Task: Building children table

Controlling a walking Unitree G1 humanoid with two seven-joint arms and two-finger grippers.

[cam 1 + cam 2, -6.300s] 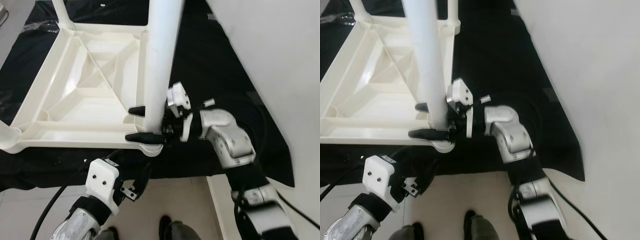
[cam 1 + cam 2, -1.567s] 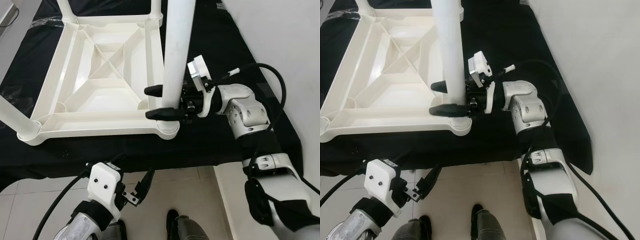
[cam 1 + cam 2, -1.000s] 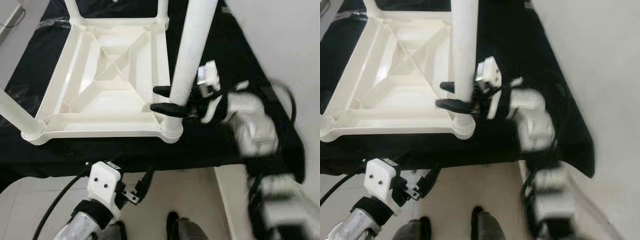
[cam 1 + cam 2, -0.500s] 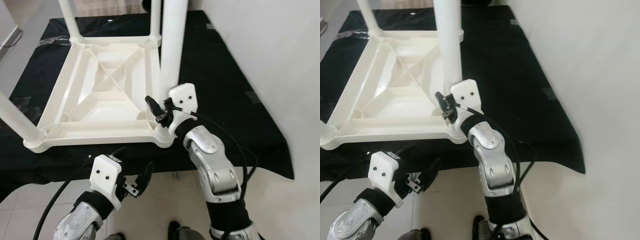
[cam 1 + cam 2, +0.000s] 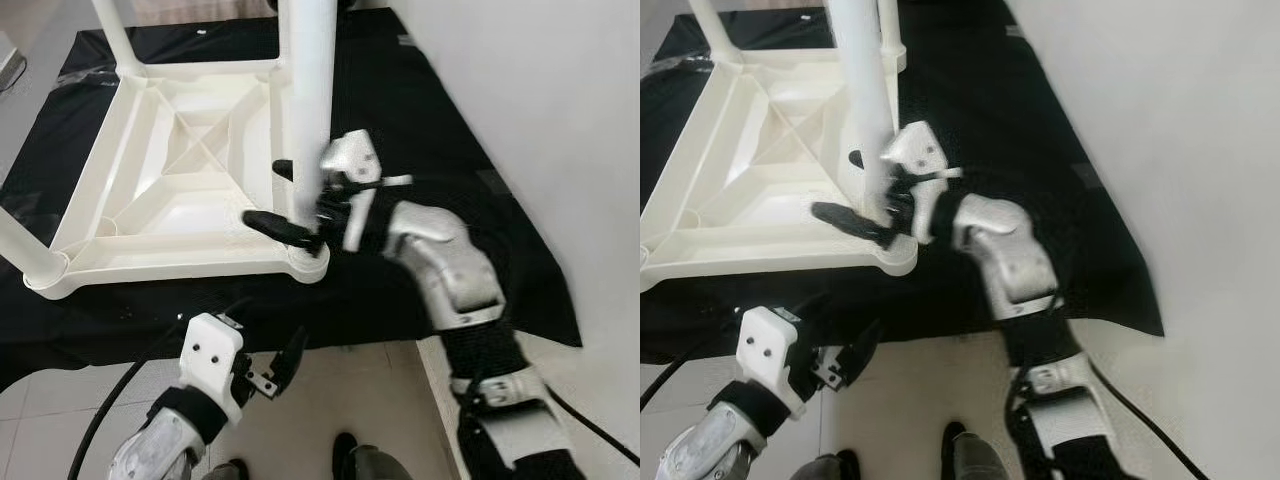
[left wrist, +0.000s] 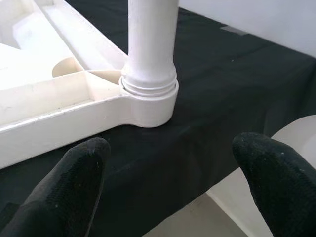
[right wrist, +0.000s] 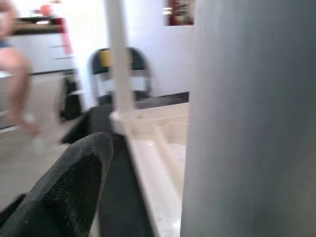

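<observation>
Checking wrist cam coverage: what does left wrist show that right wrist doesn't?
Left wrist: the leg's base seated in the corner socket of the upturned table, the black cloth under it, and both left fingers spread apart, short of the table.

Right wrist: one right finger beside the leg, a second leg at the far corner, a chair and a blurred person behind.

Both: the near leg and the table frame.

White plastic children's table [image 5: 190, 190], upside down on black cloth.
Its ribbed underside faces up across the frame's upper left; round legs stand upright in corner sockets, the near-right leg [image 5: 308, 100] rising at upper centre from its socket [image 6: 148, 101].
</observation>
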